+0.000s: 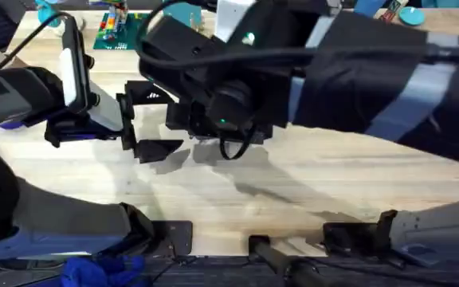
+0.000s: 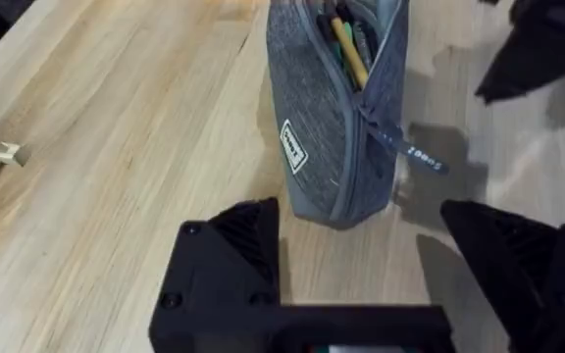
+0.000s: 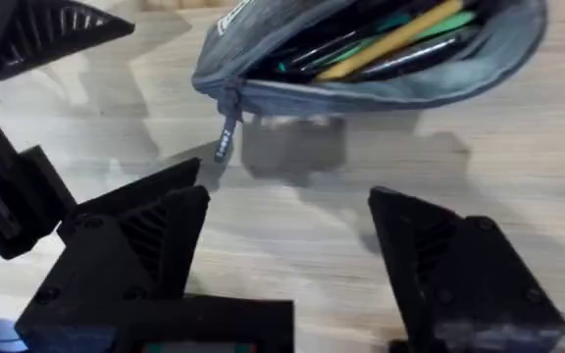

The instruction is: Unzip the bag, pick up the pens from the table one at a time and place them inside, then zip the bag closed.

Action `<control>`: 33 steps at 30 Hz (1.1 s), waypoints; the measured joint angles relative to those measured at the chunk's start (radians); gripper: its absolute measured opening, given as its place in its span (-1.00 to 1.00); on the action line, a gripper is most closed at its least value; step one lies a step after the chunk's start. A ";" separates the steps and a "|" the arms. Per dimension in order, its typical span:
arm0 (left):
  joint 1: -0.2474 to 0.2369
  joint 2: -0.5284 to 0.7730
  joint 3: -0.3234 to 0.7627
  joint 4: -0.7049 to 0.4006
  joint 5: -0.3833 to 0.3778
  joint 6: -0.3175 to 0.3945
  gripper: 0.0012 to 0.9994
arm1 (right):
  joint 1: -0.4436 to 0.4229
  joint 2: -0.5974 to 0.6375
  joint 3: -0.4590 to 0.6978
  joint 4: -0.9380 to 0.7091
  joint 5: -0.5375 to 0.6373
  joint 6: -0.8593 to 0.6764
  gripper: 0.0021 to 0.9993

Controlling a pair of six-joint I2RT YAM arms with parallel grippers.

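Now the pens (image 3: 390, 44) lie inside the bag (image 2: 336, 127), which sits open on the table (image 2: 116, 147). So I think the zipping step comes next: one gripper must pinch the pull (image 3: 226, 142) while the other steadies the bag. Both the left gripper (image 2: 361, 255) and the right gripper (image 3: 287, 245) gape wide, holding nothing, near the bag.

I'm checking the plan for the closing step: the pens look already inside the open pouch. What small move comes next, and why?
Probably bring the right tool onto the zipper pull: the pouch is unzipped with the yellow pen inside, and both tools are open near it.
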 joint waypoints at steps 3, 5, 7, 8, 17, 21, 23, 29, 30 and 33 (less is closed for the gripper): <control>0.000 0.000 0.000 0.000 0.000 0.000 0.99 | -0.013 -0.013 -0.058 0.091 -0.047 -0.007 0.98; 0.000 0.000 0.000 0.000 0.000 0.000 0.99 | -0.022 -0.013 -0.093 0.155 -0.075 -0.016 0.98; 0.000 0.000 0.000 0.000 0.000 0.000 0.99 | -0.029 -0.013 -0.125 0.218 -0.093 -0.026 0.98; 0.000 0.000 0.000 0.000 0.000 0.000 0.99 | -0.032 -0.013 -0.138 0.245 -0.100 -0.030 0.98; 0.000 0.000 0.000 0.000 0.000 0.000 0.99 | -0.058 -0.013 -0.231 0.454 -0.121 -0.045 0.99; 0.000 0.000 0.000 0.000 0.000 0.000 0.99 | -0.065 -0.012 -0.244 0.504 -0.120 -0.045 0.99; 0.000 0.000 0.000 0.000 0.000 0.000 0.99 | -0.069 -0.008 -0.244 0.523 -0.121 -0.045 0.99; 0.000 0.000 0.000 0.000 0.000 0.000 0.99 | -0.080 0.036 -0.244 0.558 -0.120 -0.045 0.99; 0.000 0.000 0.000 0.000 0.000 0.000 0.99 | -0.082 0.043 -0.244 0.563 -0.120 -0.045 0.99; 0.000 0.000 0.000 0.000 0.000 0.000 0.99 | -0.085 0.055 -0.244 0.572 -0.120 -0.045 0.97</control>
